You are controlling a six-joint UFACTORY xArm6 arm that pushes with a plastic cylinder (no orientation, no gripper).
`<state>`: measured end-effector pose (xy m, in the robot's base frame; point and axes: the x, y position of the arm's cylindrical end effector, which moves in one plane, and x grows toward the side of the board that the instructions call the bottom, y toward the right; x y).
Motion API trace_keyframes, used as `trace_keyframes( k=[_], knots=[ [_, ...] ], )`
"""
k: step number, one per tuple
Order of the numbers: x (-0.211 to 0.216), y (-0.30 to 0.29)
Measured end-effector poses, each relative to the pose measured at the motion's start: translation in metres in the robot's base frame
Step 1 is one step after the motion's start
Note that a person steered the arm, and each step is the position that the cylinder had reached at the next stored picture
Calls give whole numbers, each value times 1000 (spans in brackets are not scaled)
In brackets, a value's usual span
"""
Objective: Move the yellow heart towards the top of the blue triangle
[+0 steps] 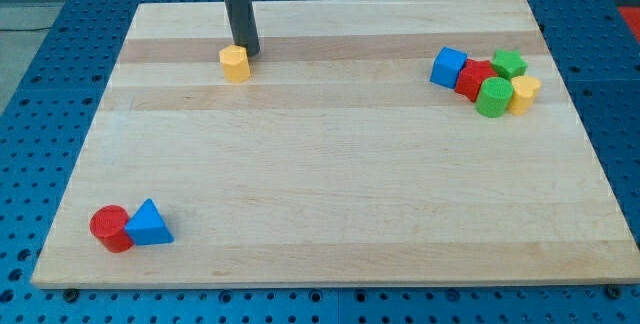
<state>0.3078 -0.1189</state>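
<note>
The yellow heart [234, 63] lies near the board's top left. My tip [246, 53] touches its upper right side, and the dark rod rises from there out of the view's top. The blue triangle [149, 223] sits far below, near the board's bottom left corner, with a red cylinder [110, 228] touching its left side.
A cluster of blocks sits at the upper right: a blue cube [449, 66], a red block [476, 77], a green star [509, 63], a green cylinder [493, 96] and a second yellow block [524, 93]. The wooden board [330, 204] lies on a blue perforated table.
</note>
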Motion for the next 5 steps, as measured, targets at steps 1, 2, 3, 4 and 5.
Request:
trace_keyframes(
  k=[1, 2, 3, 4, 5],
  knots=[
    [24, -2],
    [48, -16],
    [59, -42],
    [78, -50],
    [98, -57]
  ],
)
